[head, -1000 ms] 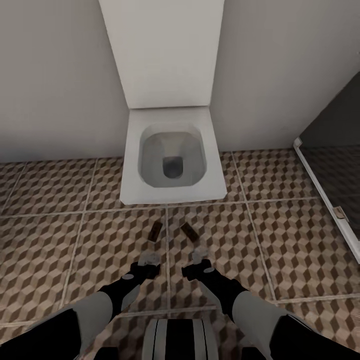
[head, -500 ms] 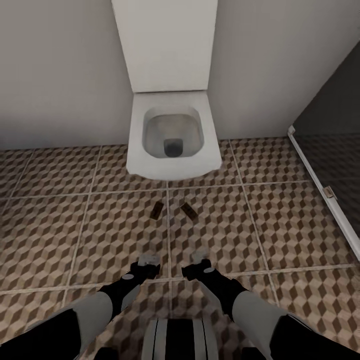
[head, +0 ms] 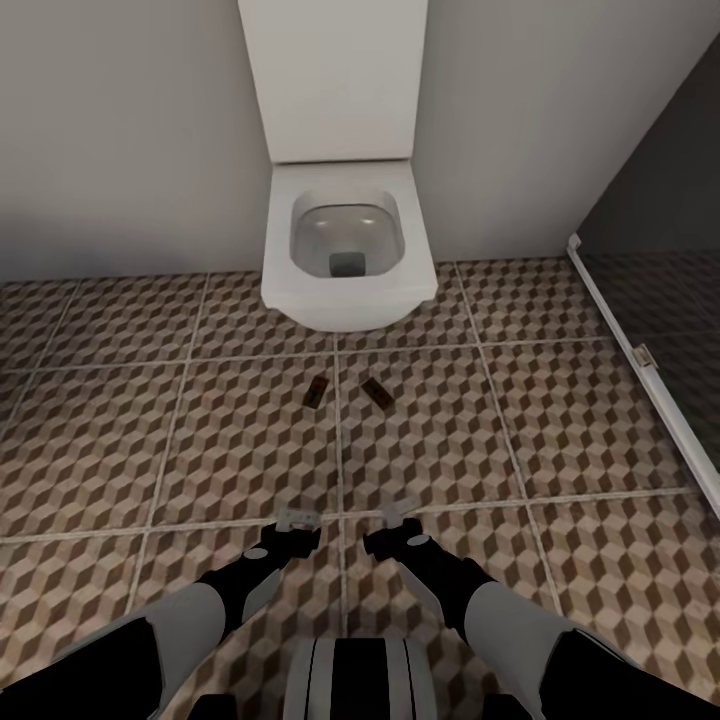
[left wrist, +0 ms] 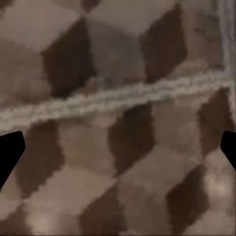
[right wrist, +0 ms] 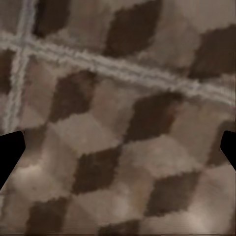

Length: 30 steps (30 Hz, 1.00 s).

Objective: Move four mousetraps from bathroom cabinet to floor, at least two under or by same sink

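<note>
On the bathroom floor (head: 560, 420) by the toilet (head: 345, 250), two mousetraps (head: 316, 392) lie down, both grippers, left (head: 297, 517) and right (head: 402, 510), wide open and empty, so next I'd guess it's back to the cabinet.

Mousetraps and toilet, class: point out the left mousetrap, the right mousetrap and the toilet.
left mousetrap (head: 315, 392), head view, middle of its board
right mousetrap (head: 376, 392), head view, middle of its board
toilet (head: 348, 297), head view, front rim of the bowl

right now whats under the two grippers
Bare cube-pattern floor lies under the open left gripper and right gripper. Two mousetraps lie ahead by the toilet.
</note>
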Motion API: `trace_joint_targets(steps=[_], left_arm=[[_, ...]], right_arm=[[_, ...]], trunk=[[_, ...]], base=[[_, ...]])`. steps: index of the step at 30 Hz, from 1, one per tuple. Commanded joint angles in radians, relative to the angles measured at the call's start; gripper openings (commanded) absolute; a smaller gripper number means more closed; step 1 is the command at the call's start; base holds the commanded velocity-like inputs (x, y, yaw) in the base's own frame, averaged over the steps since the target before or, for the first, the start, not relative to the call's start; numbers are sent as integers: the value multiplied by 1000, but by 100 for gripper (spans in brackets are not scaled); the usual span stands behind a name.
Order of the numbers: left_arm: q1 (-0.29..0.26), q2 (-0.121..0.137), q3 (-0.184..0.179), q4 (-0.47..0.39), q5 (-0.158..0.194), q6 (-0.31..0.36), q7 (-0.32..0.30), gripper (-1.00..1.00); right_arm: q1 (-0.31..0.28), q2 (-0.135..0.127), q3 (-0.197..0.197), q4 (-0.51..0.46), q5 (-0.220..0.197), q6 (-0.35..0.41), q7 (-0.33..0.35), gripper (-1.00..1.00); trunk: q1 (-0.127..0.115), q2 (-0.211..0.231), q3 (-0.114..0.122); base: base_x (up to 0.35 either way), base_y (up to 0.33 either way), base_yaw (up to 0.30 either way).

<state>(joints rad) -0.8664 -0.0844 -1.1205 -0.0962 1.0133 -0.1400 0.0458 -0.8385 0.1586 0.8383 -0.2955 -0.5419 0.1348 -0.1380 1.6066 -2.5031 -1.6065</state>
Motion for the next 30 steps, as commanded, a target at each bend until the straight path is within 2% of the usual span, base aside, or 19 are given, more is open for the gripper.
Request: trace_joint_targets(steps=[1,30], left_arm=[[0,0,-9,0,5,-3,5,100],[0,0,-9,0,5,-3,5,100]], right_arm=[[-1,-1,8,-2,-7,5,-8,100],[-1,-1,8,-2,-7,5,-7,100]], trunk=[[0,0,0],[0,0,0]], base=[[-63,0,0],[-6,0,0]])
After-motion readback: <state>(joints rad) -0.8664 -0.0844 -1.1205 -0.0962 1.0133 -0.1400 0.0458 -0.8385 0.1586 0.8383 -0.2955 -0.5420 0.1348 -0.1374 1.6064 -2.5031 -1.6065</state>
